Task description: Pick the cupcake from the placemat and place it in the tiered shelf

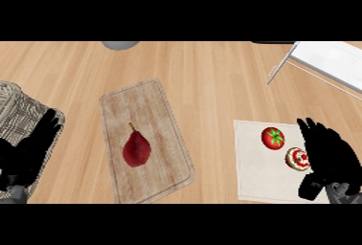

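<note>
The cupcake (298,159), white frosting with red dots, sits on the pale placemat (258,182) at the lower right. My right hand (329,155) stands just right of the cupcake, fingers straight and pointing away, thumb low beside the mat; it holds nothing. The white tiered shelf (329,60) shows at the upper right with a thin metal leg. My left hand (28,150) rests open at the left edge, fingers up.
A red tomato (274,137) lies on the placemat just above the cupcake. A wooden cutting board (145,143) in the middle carries a dark red pear (136,149). A woven basket (17,115) sits at the far left. A grey object (120,45) peeks in at the top.
</note>
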Robot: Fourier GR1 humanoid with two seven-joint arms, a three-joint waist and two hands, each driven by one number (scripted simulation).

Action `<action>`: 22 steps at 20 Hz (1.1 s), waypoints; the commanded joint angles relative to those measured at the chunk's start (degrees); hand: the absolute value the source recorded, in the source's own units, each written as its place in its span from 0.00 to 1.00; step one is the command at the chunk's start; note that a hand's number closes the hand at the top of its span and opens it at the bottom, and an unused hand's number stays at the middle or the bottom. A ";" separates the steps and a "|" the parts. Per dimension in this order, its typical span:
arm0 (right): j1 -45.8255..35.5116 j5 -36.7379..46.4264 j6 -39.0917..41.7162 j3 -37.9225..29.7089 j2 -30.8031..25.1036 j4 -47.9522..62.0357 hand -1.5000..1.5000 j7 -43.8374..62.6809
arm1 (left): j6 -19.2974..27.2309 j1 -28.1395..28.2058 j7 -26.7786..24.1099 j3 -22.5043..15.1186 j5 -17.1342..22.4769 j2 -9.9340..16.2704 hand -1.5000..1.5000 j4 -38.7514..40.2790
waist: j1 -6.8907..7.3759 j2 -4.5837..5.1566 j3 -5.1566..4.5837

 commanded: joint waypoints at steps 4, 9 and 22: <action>2.38 2.33 0.78 -6.95 0.24 3.32 0.00 -7.17 | -1.50 4.04 1.41 2.22 -2.59 -1.81 0.50 -4.87 | 0.01 -0.08 0.01; -0.80 6.84 -1.67 -7.45 3.56 12.00 0.00 -13.66 | -3.51 0.64 5.13 4.62 -3.62 -1.76 0.50 -4.06 | 0.04 -0.02 0.01; 1.59 12.01 -4.78 -11.33 10.23 18.52 1.00 -21.41 | -6.81 -4.29 1.84 8.69 -8.64 -6.51 0.50 4.29 | -0.25 0.01 -0.01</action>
